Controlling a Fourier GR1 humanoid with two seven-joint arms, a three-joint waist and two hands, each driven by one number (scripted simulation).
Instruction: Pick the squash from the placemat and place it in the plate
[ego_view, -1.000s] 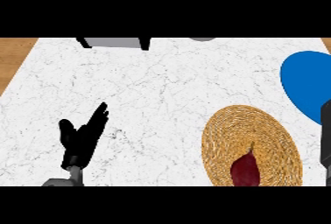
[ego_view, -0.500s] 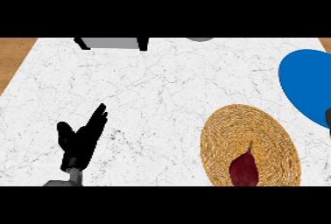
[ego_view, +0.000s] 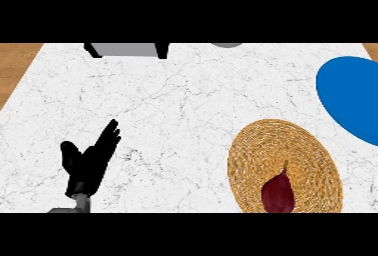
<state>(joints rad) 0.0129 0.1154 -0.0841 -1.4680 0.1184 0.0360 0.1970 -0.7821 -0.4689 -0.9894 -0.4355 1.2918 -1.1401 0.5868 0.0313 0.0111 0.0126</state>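
Resting: dark-red teardrop squash (ego_view: 278, 194) on woven placemat (ego_view: 284, 165) | glossy blue plate (ego_view: 353, 95) (right) | left hand (ego_view: 86, 164) fingers spread

Black robot hand (ego_view: 87, 162), grey forearm (ego_view: 80, 202)

A white marbled counter (ego_view: 184, 100) carries a round woven placemat (ego_view: 295, 150) at the lower right. A blue plate (ego_view: 351, 95) lies beyond it at the right edge.
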